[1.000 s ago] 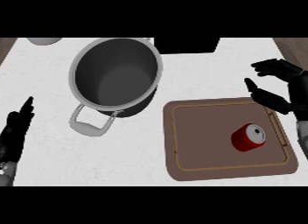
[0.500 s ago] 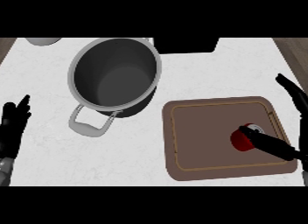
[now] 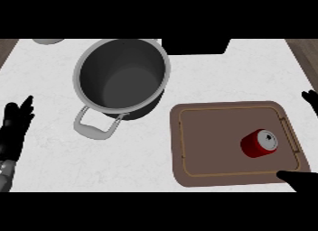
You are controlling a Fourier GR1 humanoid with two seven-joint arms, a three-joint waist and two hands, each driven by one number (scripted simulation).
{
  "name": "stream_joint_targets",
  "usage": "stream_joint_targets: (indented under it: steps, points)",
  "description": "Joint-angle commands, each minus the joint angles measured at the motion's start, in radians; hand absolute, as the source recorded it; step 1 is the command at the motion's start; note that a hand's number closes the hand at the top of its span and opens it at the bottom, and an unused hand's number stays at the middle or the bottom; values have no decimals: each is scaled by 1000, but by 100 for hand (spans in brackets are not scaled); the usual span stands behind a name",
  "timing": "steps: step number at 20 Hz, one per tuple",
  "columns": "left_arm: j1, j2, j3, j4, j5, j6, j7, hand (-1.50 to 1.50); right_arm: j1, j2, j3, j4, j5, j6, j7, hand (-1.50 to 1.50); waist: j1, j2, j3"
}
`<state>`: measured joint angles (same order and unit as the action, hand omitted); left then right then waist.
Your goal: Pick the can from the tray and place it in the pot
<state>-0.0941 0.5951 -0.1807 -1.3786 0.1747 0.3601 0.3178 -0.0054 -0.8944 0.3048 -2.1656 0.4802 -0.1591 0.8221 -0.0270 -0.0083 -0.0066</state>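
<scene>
A red can (image 3: 259,144) with a silver top stands upright in the right half of the brown tray (image 3: 200,135). The empty grey pot (image 3: 122,77) stands up and left of the tray, with one handle (image 3: 94,126) pointing toward me. My right hand (image 3: 306,181) shows only at the frame's right edge and is open. Its thumb is below the can and a fingertip (image 3: 316,104) is above it, neither touching the can. My left hand (image 3: 11,132) rests open at the left edge, fingers up.
A dark block (image 3: 195,45) sits at the counter's far edge behind the pot. A pale round object (image 3: 48,41) peeks in at the top left. Wooden strips border the white counter (image 3: 48,81) on both sides.
My right hand has drawn back toward the right edge, so the thumb that lay across the can now sits below it. The can stays in place on the tray.
</scene>
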Motion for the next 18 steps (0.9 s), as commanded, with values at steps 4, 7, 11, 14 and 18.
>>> stream_joint_targets:
  steps: [4, 7, 11, 14, 18]
  points:
    - [-39, -27, -18, 1, -23, -3, 7, 0, -103, -57, 65, -174, -194, 333, 399, -150, 37, 10, 1]
    - [-45, -33, -17, 6, -27, -22, 14, 0, -107, -19, 109, -150, -226, 355, 448, -150, 35, 9, 4]
    - [-32, -26, 9, 1, -24, -27, 15, 0, -156, 4, 121, -138, -248, 351, 551, -150, 40, 9, 4]
    - [-36, -8, 28, -16, -12, -51, 32, 0, -187, 10, 126, -91, -248, 356, 562, -150, 42, 9, 4]
    - [-38, -13, 38, -16, -32, -44, 36, 0, -176, 39, 137, -66, -227, 341, 566, -150, 37, 8, 5]
